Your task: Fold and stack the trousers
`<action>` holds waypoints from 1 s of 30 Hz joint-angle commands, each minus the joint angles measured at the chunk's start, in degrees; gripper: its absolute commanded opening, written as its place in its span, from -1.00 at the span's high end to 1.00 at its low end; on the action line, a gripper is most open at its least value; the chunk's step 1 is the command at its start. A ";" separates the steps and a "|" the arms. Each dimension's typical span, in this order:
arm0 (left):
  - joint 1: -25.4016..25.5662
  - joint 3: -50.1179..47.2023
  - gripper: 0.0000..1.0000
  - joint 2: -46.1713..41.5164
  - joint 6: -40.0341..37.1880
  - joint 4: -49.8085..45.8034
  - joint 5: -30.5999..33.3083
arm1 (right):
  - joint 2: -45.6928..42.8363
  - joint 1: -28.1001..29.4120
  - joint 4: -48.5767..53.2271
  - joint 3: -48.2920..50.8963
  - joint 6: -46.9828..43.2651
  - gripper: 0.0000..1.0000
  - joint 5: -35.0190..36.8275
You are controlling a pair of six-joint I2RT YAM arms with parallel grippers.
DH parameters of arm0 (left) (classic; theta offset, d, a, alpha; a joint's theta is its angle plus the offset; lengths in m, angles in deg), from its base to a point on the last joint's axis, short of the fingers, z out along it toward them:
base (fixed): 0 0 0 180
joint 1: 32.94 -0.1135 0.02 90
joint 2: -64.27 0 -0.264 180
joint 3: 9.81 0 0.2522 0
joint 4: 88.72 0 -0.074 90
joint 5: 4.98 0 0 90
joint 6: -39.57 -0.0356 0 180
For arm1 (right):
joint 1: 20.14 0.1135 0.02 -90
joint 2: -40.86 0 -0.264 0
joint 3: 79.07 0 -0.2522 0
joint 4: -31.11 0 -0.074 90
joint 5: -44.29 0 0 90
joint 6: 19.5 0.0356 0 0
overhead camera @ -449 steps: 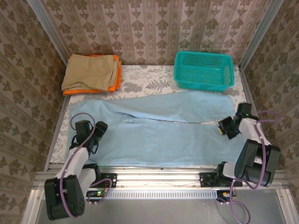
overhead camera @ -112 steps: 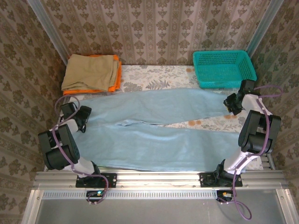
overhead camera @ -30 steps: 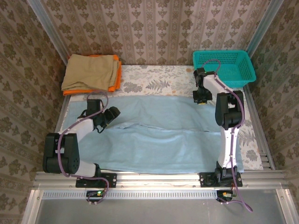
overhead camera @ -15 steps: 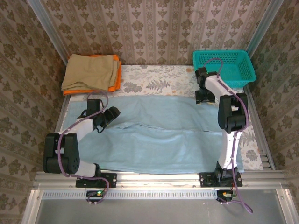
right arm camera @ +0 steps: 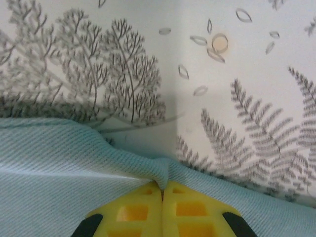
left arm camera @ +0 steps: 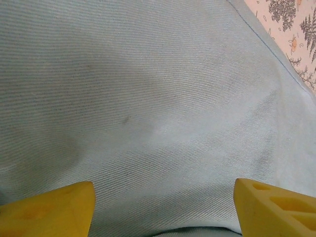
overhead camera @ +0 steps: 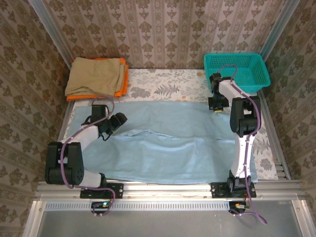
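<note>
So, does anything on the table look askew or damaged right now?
Nothing is spilled or damaged. The pale light-blue soft-cloth trousers lie uneven: a wrinkled ridge crosses their middle, and the right gripper, shut, pinches their far edge into a small peak.

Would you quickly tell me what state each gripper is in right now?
Left gripper: open above the trousers, holding nothing.
Right gripper: shut on an edge of the trousers.

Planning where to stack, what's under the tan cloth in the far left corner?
An orange cloth lies under the tan cloth, only its edges showing. Anything beneath that is covered.
</note>
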 commanded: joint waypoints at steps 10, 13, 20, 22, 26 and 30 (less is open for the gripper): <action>-0.33 -0.62 -0.47 -3.70 -0.74 0.52 -0.85 | -26.53 23.84 -3.87 38.98 28.73 0.86 10.01; -0.27 -1.76 -0.47 -3.96 -0.71 0.94 -1.01 | -27.99 31.81 -4.82 44.02 35.34 0.58 2.84; -0.42 -2.89 -0.48 -5.55 -0.56 0.56 -1.23 | -30.35 42.97 -0.07 40.67 43.06 0.13 -0.46; -0.55 -2.97 -0.49 -6.30 -0.79 0.11 -0.93 | -32.57 45.00 4.85 35.87 42.95 0.12 2.62; -0.71 -3.19 -0.50 -7.12 -0.53 0.13 -0.86 | -37.32 45.29 8.19 30.72 43.16 0.32 6.95; -0.78 -3.27 -0.50 -6.90 -0.41 0.72 -0.73 | -38.35 42.18 7.96 26.12 39.17 0.27 8.46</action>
